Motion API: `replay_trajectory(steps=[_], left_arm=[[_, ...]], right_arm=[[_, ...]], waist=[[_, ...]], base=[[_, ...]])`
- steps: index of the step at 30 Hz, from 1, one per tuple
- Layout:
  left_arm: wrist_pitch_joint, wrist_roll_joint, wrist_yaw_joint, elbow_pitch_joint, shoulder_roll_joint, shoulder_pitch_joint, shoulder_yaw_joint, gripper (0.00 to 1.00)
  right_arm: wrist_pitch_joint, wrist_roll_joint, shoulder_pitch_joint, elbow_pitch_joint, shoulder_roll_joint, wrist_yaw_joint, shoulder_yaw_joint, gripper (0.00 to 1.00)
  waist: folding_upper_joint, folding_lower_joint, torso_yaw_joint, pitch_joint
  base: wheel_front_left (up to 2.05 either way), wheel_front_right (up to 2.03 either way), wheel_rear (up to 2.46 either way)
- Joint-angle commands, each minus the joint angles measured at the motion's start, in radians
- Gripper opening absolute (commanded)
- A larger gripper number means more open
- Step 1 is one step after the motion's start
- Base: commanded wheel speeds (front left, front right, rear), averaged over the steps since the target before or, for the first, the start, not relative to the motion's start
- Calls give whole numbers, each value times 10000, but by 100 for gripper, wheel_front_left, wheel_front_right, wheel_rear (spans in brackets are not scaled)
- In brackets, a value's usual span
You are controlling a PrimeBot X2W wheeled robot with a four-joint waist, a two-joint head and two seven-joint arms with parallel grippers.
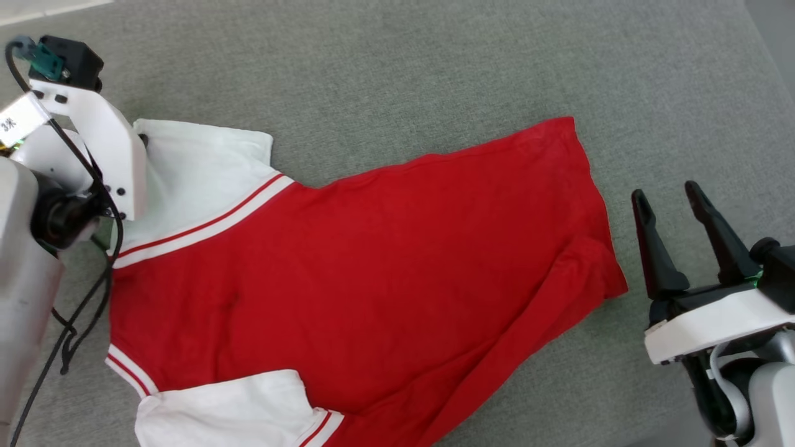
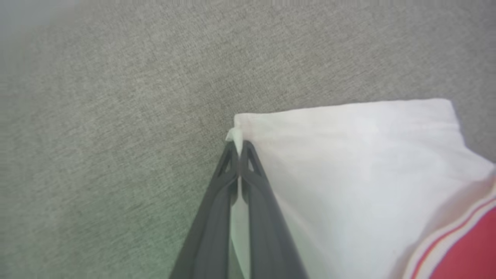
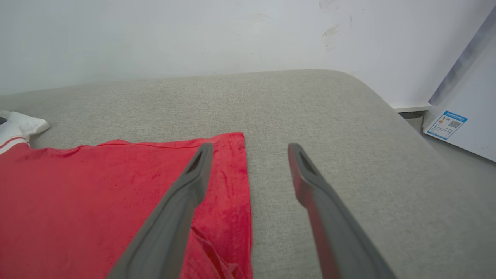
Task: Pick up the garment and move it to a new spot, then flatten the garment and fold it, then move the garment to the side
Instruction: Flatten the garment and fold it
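The left gripper (image 2: 240, 146) pinches the garment (image 2: 348, 174) (white sleeve corner).

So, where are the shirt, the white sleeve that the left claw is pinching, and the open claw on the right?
Shirt (image 1: 372, 248): head view, middle of the red body.
White sleeve (image 2: 348, 174): left wrist view, middle of the sleeve cloth.
Right gripper (image 1: 666, 194): head view, midway between its two open fingertips.
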Motion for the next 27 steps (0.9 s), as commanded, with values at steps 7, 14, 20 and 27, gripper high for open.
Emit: replay_trajectory(steps=[7,14,20,27], left_arm=[[-2151,304,-55,-450,-278,348,-75,0],[-3181,493,-64,-1866,-145,757,-382,0],[-3467,624,19,-3663,43,1247,-554,0],[-3579,799,360,-5653,101,1839,-682,0]], right_arm=[[1762,211,-210,-208,-923,-4,-119,100],[5319,969,-819,-454,-2050,-4,-146,100],[8331,1485,-2178,-15,-2849,-4,-204,100],[9812,1222,-3857,1411,-3502,-4,197,100]], waist=[[0,-1,729,-706],[0,-1,1510,-905],[0,-1,2217,-609],[0,-1,2995,-85]], base=[[0,0,0],[0,0,0],[0,0,0],[0,0,0]])
